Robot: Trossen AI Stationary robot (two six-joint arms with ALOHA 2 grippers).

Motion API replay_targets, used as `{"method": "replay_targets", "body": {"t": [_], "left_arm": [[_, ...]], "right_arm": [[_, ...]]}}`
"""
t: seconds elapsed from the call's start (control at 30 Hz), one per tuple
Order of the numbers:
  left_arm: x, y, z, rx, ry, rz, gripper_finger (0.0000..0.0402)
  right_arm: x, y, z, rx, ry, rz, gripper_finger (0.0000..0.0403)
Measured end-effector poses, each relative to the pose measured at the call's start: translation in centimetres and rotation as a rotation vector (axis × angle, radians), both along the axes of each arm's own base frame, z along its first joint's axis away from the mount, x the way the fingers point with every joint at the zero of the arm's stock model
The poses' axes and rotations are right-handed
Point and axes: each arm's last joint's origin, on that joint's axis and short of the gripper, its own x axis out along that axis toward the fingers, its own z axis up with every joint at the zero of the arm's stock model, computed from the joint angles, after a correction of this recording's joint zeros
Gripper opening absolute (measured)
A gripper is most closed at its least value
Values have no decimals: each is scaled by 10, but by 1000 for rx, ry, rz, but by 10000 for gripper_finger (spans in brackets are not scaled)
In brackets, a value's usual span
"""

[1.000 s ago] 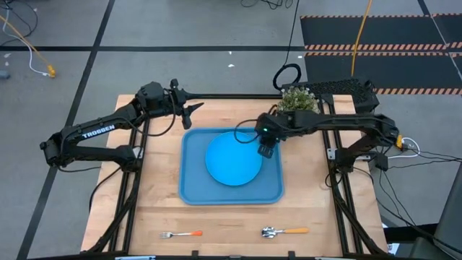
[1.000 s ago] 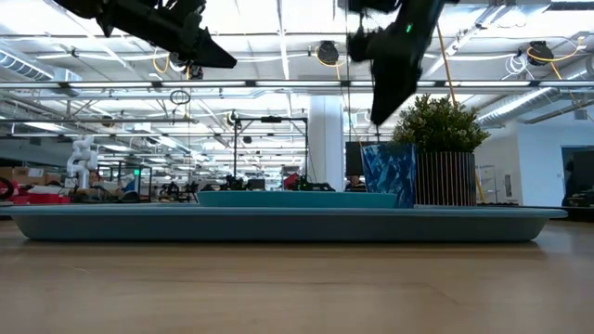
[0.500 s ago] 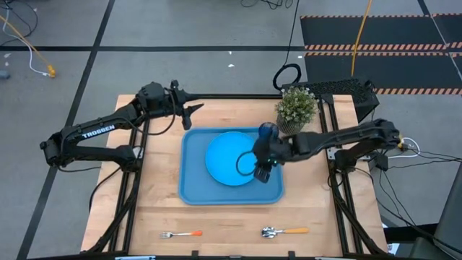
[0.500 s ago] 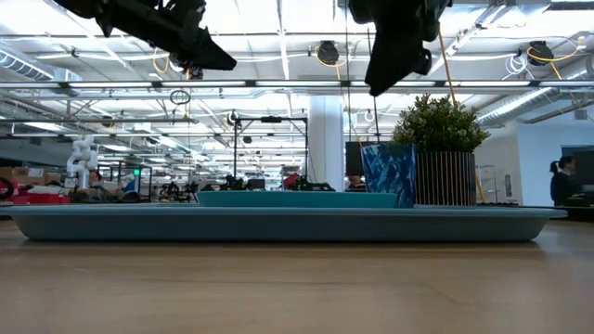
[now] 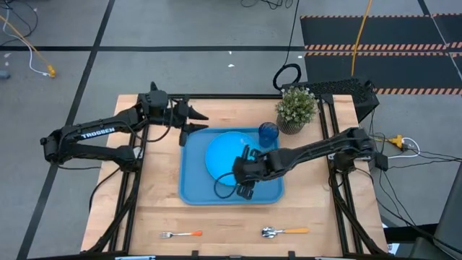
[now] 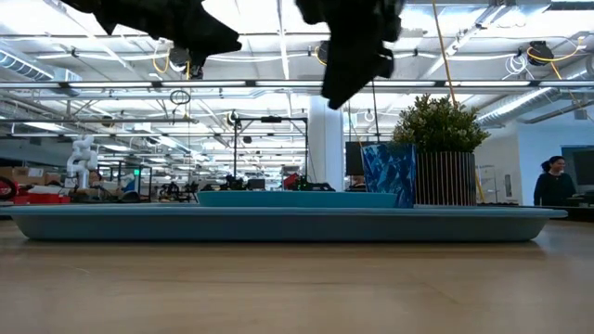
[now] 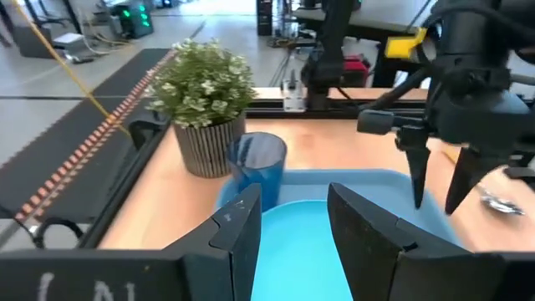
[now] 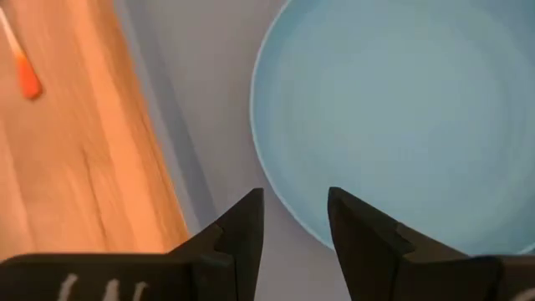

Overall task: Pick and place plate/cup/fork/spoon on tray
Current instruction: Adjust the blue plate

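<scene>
The sky-blue plate (image 5: pixel 231 155) lies flat in the light-blue tray (image 5: pixel 193 184). The dark-blue cup (image 5: pixel 268 133) stands upright in the tray's far right corner, next to the plant. The fork (image 5: pixel 180 235) and the spoon (image 5: pixel 284 232) lie on the wood near the table's near edge. My right gripper (image 5: pixel 242 189) hangs open and empty above the plate's near edge (image 8: pixel 284 188), clear of it. My left gripper (image 5: pixel 196 122) is open and empty above the tray's far left corner, facing the cup (image 7: pixel 257 163).
A potted green plant (image 5: pixel 296 108) stands at the far right, just beyond the cup. There is bare wood between the tray and the cutlery. In the low view the room shows behind the tray (image 6: pixel 278 223), with a person (image 6: pixel 554 181) at the far right.
My right gripper has left the cup at the tray's far right corner. It has travelled toward the table's near edge and left, across the plate, and now stands over the plate's near edge. The cup has stayed upright in place. My left gripper has shifted slightly toward the tray.
</scene>
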Motion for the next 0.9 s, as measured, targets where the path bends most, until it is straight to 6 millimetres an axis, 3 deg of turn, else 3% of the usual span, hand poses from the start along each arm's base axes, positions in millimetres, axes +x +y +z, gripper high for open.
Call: {"method": "replay_targets", "body": {"t": [0.23, 0.47, 0.73, 0.9], "left_arm": [[-21, -15, 8, -5, 19, -46, 143], [-60, -32, 13, 41, -90, -50, 143], [-95, -46, 12, 39, -214, -36, 143], [-105, -50, 12, 17, -210, -30, 143]], "right_arm": [[27, 8, -7, -63, 215, 41, 128], [42, 15, -47, -61, 348, 64, 128], [49, 17, -50, -46, 293, 27, 128], [45, 20, -76, -32, 290, 3, 128]]}}
